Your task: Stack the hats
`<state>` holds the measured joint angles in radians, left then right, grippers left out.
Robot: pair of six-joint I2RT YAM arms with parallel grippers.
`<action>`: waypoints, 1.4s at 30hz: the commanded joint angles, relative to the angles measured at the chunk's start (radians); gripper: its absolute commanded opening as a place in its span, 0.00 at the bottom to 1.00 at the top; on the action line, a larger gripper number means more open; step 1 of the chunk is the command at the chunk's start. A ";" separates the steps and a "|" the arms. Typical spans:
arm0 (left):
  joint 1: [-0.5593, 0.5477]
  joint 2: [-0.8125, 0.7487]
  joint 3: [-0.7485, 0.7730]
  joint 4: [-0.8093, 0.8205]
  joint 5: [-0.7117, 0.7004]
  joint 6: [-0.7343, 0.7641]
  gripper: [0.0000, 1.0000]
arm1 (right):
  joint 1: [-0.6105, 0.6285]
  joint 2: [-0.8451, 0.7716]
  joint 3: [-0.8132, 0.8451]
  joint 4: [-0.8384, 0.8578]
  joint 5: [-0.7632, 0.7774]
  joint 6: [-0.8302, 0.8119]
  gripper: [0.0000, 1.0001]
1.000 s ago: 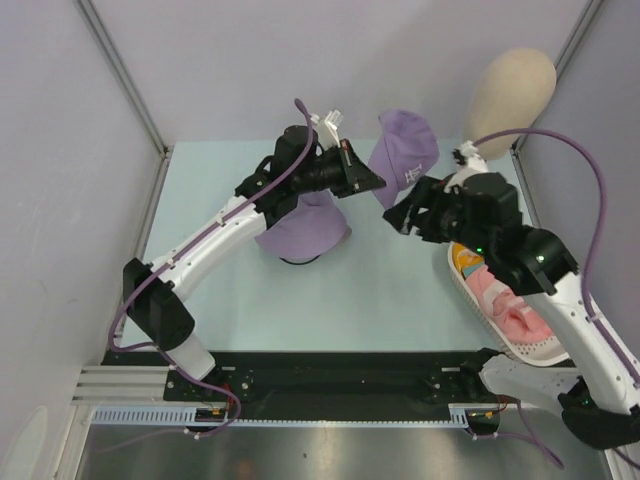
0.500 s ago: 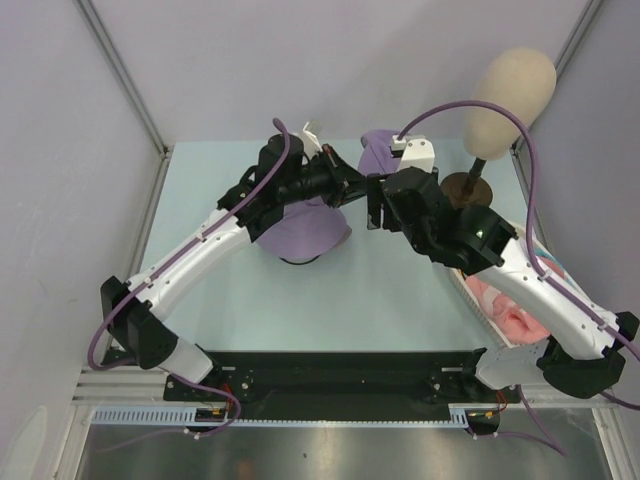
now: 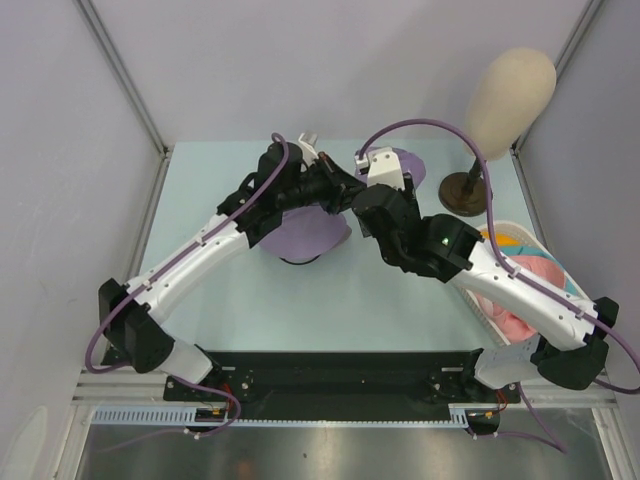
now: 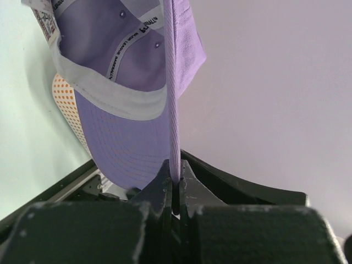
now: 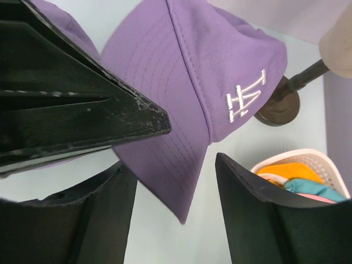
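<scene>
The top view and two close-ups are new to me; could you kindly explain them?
Two robot arms are bolted to a table. The top view looks down from above; the other two come from a camera on each wrist. The left gripper is shut on the purple baseball cap; the right gripper is open, straddling its brim. On the table are a lavender hat, a mannequin head, and a basket holding a pink hat, an orange hat and a teal hat.

White LA logo (image 5: 245,94) on purple cap (image 5: 176,66).
</scene>
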<state>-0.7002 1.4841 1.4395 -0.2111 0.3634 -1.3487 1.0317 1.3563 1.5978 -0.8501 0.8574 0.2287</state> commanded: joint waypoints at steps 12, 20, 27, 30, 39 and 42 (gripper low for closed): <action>0.002 -0.093 -0.042 0.093 -0.006 -0.133 0.00 | 0.008 -0.042 -0.078 0.079 0.184 -0.037 0.11; 0.033 -0.108 -0.013 0.090 -0.001 -0.005 0.71 | -0.042 -0.045 0.022 0.036 0.199 -0.057 0.00; 0.105 -0.192 0.033 -0.045 -0.081 0.228 0.98 | -0.199 -0.054 0.181 0.246 0.203 -0.320 0.00; 0.119 -0.214 0.073 -0.134 -0.136 0.405 1.00 | -0.291 -0.039 0.255 0.382 0.180 -0.500 0.00; 0.130 -0.240 0.104 -0.361 -0.438 0.795 1.00 | -0.517 0.101 0.461 0.819 0.104 -0.975 0.00; 0.149 -0.260 0.072 -0.376 -0.460 0.823 1.00 | -0.591 0.159 0.513 0.901 0.088 -1.057 0.00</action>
<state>-0.5747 1.2697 1.5322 -0.5179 0.0128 -0.6655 0.5163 1.4414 2.0399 -0.1913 0.9760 -0.5892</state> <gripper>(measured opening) 0.996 0.055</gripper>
